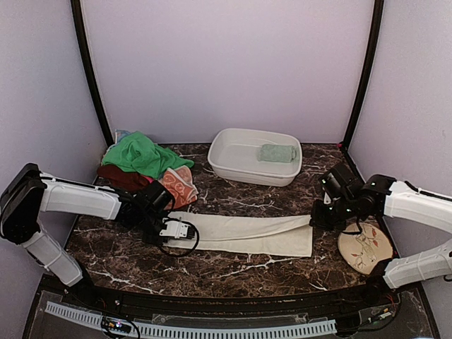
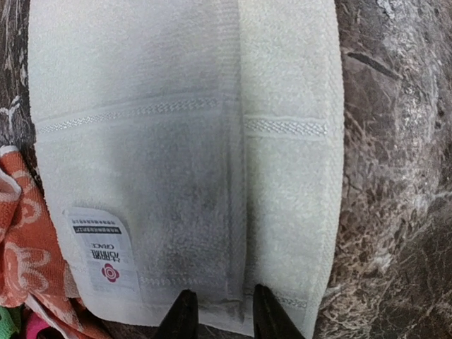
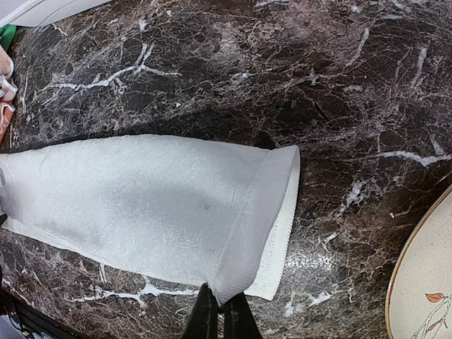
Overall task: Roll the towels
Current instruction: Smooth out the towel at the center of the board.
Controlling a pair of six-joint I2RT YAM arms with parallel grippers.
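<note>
The large cream-white towel (image 1: 247,234) lies folded lengthwise as a long strip on the marble table. My left gripper (image 1: 182,231) is at its left end; in the left wrist view the gripper (image 2: 222,319) is open, its fingertips (image 2: 185,316) set apart on the towel's end hem (image 2: 212,176). My right gripper (image 1: 316,216) is at the right end. In the right wrist view it (image 3: 220,318) is shut on the towel's corner (image 3: 254,233), which is lifted and curled. A small sage-green towel (image 1: 277,152) lies in the basin. Bright green (image 1: 138,154) and orange swirl (image 1: 180,185) towels are piled at back left.
The white plastic basin (image 1: 233,164) stands at the back centre. A round cream floral plate (image 1: 364,248) lies at the right, just beyond the towel's end, also in the right wrist view (image 3: 424,289). A dark red cloth (image 1: 121,176) lies under the green towel.
</note>
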